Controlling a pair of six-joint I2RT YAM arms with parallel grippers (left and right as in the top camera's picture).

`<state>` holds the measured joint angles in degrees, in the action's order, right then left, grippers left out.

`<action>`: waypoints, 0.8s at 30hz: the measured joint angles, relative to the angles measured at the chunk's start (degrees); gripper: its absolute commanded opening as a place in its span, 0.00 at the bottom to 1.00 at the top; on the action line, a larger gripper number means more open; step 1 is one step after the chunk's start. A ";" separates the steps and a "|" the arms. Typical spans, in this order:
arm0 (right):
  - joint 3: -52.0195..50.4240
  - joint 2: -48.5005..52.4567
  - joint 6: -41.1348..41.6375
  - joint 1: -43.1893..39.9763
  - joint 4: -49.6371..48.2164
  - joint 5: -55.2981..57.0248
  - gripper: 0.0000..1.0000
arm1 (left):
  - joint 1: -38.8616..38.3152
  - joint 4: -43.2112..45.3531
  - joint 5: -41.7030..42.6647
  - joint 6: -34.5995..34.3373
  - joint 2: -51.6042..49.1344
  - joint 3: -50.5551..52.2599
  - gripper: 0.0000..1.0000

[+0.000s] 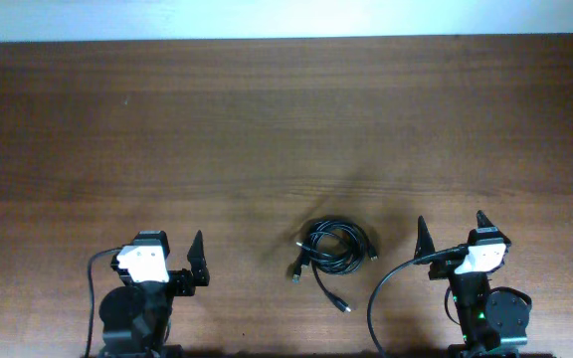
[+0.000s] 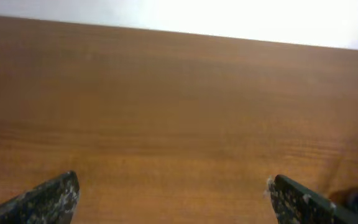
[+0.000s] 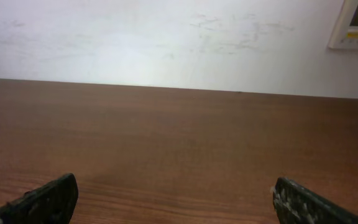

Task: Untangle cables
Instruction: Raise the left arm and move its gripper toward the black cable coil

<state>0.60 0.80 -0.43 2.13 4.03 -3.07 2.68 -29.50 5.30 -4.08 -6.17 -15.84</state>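
Now at the near edge of the table [image 1: 267,119], our left gripper [image 2: 173,180] gapes wide; the coiled black cable [image 1: 336,247] lies just short of our right gripper [image 1: 451,221], equally agape. We would pin the coil and draw one loose plug [image 1: 344,307] outward.

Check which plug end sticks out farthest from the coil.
The plug on the loose tail running out toward the robot, well clear of the loops. The other plug sits tight against the coil's left side.
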 measured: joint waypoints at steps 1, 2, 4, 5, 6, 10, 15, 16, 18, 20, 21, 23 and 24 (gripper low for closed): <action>0.00 0.00 -0.04 0.00 0.00 0.00 0.99 | 0.00 -0.11 0.33 0.09 -1.05 -0.94 0.99; 0.00 0.00 0.00 0.00 0.00 0.00 0.99 | 0.00 -0.24 0.81 0.20 -2.45 -2.16 0.99; 0.00 0.00 -0.02 0.00 0.00 0.00 0.99 | 0.00 -0.46 1.84 0.68 -4.92 -4.24 0.99; 0.00 0.00 0.00 0.00 0.02 0.00 0.99 | 0.00 -0.72 2.21 1.33 -6.38 -5.25 0.99; 0.00 0.00 -0.02 0.00 0.00 0.00 0.99 | 0.00 -2.25 2.67 1.95 -8.90 -6.99 0.99; 0.00 -0.11 -0.07 0.00 0.00 0.00 0.99 | 0.00 -6.69 3.15 3.72 -18.05 -13.09 0.99; 0.00 -0.11 -0.04 0.02 0.00 0.00 0.99 | 0.00 -9.68 3.32 4.46 -25.92 -18.53 0.99; 0.00 -0.11 -0.04 0.02 0.00 0.00 0.99 | 0.00 -10.16 3.32 4.70 -26.77 -19.17 0.99; 0.00 -0.11 0.00 0.00 0.00 0.00 0.99 | 0.00 -11.19 3.32 5.62 -29.88 -21.38 0.99; 0.00 -0.11 -0.02 0.00 0.00 0.00 0.99 | 0.00 -12.20 3.32 6.27 -32.30 -22.51 0.99; 0.00 -0.11 -0.02 0.02 0.00 0.00 0.99 | 0.00 -12.57 3.61 6.71 -33.44 -22.97 0.99; 0.00 -0.11 0.00 0.02 0.00 0.00 0.99 | 0.00 -13.09 4.44 7.76 -35.34 -24.11 0.99; 0.00 -0.11 -0.02 0.02 0.00 0.00 0.99 | 0.00 -13.44 5.18 8.46 -36.72 -25.35 0.99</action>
<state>0.60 0.69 -0.45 2.15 4.03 -3.07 2.68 -42.94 10.48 4.38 -42.89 -41.19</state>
